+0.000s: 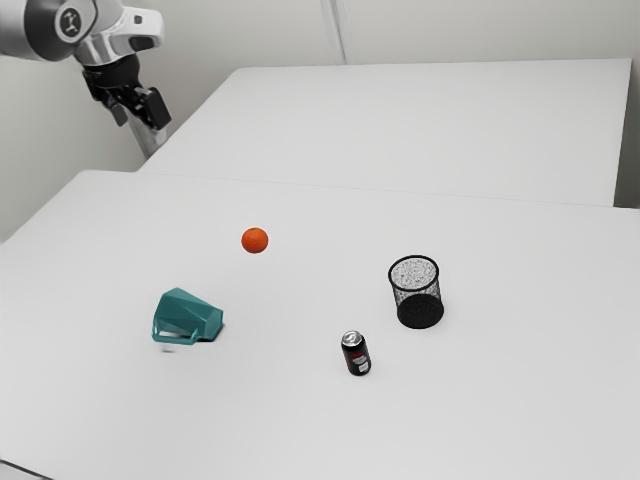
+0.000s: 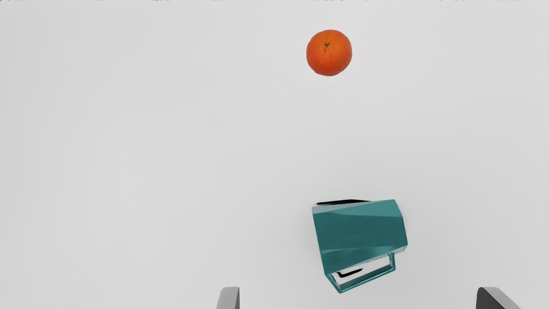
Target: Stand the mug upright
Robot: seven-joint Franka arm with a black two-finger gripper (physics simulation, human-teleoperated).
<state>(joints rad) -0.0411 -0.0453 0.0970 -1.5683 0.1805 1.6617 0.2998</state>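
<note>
While the black two-finger gripper (image 1: 142, 118) is held high at the exterior view's upper left, well apart from everything on the white table (image 1: 290, 420), its fingers (image 2: 229, 298) are seen spread wide, with nothing gripped between them. The teal faceted mug (image 1: 186, 312) is found lying on its side on the tabletop, toward the exterior view's left, and has not been set upright. Its wider end is turned to the exterior view's left and its narrower end to the right, while its open-framed handle (image 2: 369, 280) is pointed toward the exterior camera. The inside of the mug is hidden, so whether anything is held in it cannot be told.

Farther from the exterior camera than the mug, the orange (image 1: 255, 240) is placed by itself, its small green stem spot shown in the wrist view. Toward the exterior view's right, the round black wire-mesh bin (image 1: 420, 311) is stood upright, its rimmed mouth faced upward and its solid dark base shown. Between mug and bin, nearer the exterior camera, the black soda can (image 1: 356, 354) is stood on end, its silver top faced up and its side marked with red and white.
</note>
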